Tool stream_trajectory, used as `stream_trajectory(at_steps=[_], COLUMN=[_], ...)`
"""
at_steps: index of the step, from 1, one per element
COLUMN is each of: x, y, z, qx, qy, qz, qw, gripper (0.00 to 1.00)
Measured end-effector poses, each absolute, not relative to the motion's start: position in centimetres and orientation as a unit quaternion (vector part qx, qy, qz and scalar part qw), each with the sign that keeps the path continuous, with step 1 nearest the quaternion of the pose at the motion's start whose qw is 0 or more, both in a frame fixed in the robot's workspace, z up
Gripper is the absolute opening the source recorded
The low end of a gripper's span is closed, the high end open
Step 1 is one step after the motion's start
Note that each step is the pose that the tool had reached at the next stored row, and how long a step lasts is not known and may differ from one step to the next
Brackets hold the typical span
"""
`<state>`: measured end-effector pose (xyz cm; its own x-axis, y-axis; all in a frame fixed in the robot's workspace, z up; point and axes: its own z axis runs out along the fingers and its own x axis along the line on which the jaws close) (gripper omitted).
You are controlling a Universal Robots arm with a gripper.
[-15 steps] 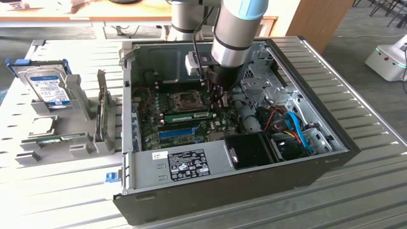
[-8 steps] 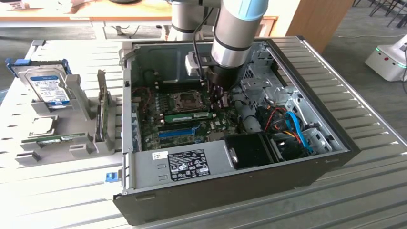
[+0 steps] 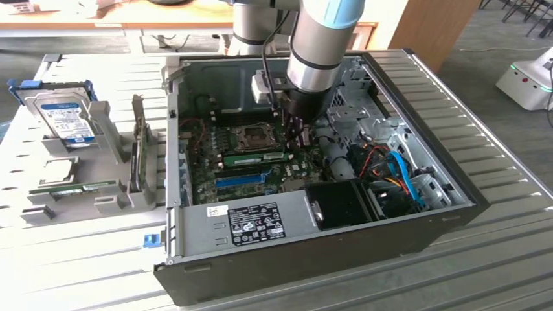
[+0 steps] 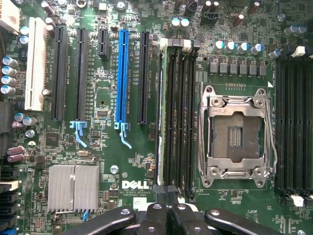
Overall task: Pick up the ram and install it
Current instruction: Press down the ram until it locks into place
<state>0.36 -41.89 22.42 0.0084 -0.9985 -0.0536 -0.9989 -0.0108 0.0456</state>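
The pincer [image 3: 292,133] is down inside the open computer case [image 3: 302,259], just over the main board. Its two fingers are pressed together, with no gap between them in the wrist view [image 4: 164,215].

The ram [image 3: 255,157] is not in the pincer. It stands on its edge in a memory slot on the board, between the empty processor socket [image 3: 256,135] and the blue slot [image 3: 240,179]. In the wrist view it is the thin green strip [image 4: 161,122] in the memory slot nearest the blue slot [image 4: 122,78], on the far side of that bank from the socket [image 4: 238,129].

In the exterior view the stick's long axis runs roughly from 9 o'clock to 3 o'clock. The pincer sits at its 3 o'clock end, so the rest of the stick stretches away from the fingertips toward 9 o'clock. The wrist view agrees: the closed tips line up with one end of that slot, and the stick runs straight away from them.

The tips look very close to the stick's end, perhaps touching it, but the view from above does not settle that. I also cannot tell whether the stick is fully seated.
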Motion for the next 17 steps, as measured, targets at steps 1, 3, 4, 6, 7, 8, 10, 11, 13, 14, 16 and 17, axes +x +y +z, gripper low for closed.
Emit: stream_trajectory(at_steps=[1, 3, 4, 6, 7, 8, 10, 11, 13, 14, 16, 17], x=[0.36, 0.36, 0.36, 0.36, 0.36, 0.36, 0.36, 0.36, 0.36, 0.36, 0.36, 0.36], y=[-41.88, -41.88, -41.88, -41.88, -41.88, -41.88, -41.88, -41.89, -41.89, -41.89, -41.88, -41.88], z=[22.41, 22.38, 22.37, 22.38, 22.38, 22.37, 22.34, 22.34, 22.34, 22.33, 22.33, 22.32], qx=[-0.710, -0.710, -0.710, -0.710, -0.710, -0.710, -0.710, -0.710, -0.710, -0.710, -0.710, -0.710], qy=[0.703, 0.703, 0.703, 0.703, 0.703, 0.703, 0.703, 0.703, 0.703, 0.703, 0.703, 0.703], qz=[0.035, 0.035, 0.035, 0.035, 0.035, 0.035, 0.035, 0.035, 0.035, 0.035, 0.035, 0.035], qw=[0.003, 0.003, 0.003, 0.003, 0.003, 0.003, 0.003, 0.003, 0.003, 0.003, 0.003, 0.003], gripper=[0.11, 0.11, 0.11, 0.11, 0.11, 0.11, 0.11, 0.11, 0.11, 0.11, 0.11, 0.11])
